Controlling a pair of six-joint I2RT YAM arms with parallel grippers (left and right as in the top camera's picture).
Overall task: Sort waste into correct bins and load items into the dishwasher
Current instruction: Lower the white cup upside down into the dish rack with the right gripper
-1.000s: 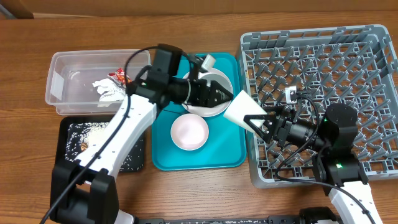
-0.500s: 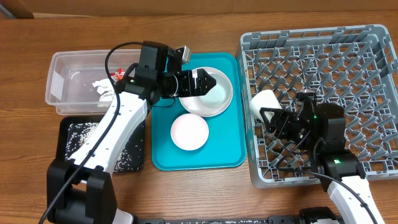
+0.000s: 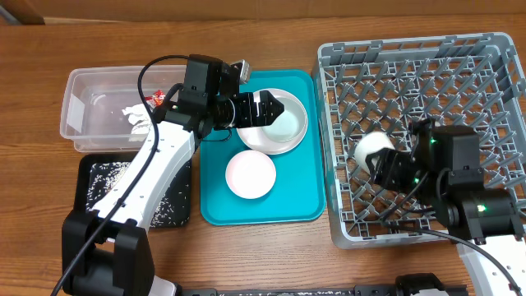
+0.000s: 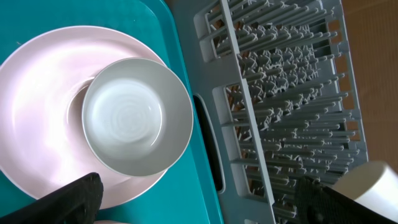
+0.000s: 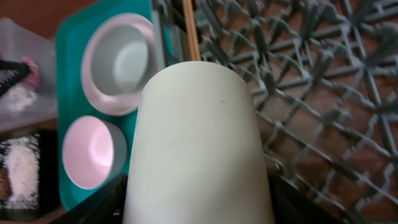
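Observation:
My right gripper (image 3: 388, 167) is shut on the pale grey-green cup (image 3: 371, 148) and holds it over the left part of the grey dish rack (image 3: 460, 74). In the right wrist view the cup (image 5: 196, 124) fills the frame between the fingers (image 5: 199, 205). My left gripper (image 3: 278, 113) is open and empty above the pale plate (image 3: 289, 141), which holds the small pale bowl (image 4: 137, 115). The fingers (image 4: 205, 202) spread wide in the left wrist view. A small pink bowl (image 3: 251, 174) stands on the teal tray.
The teal serving tray (image 3: 214, 201) lies between the bins and the rack. The clear tub (image 3: 82, 107) holds the white napkin (image 3: 144, 119) and the red wrapper (image 3: 154, 100). The black tray (image 3: 90, 177) holds rice (image 3: 111, 177).
The right gripper has carried the cup to the right, from the tray's edge to over the rack. The left gripper drew back left over the plate and then stayed still.

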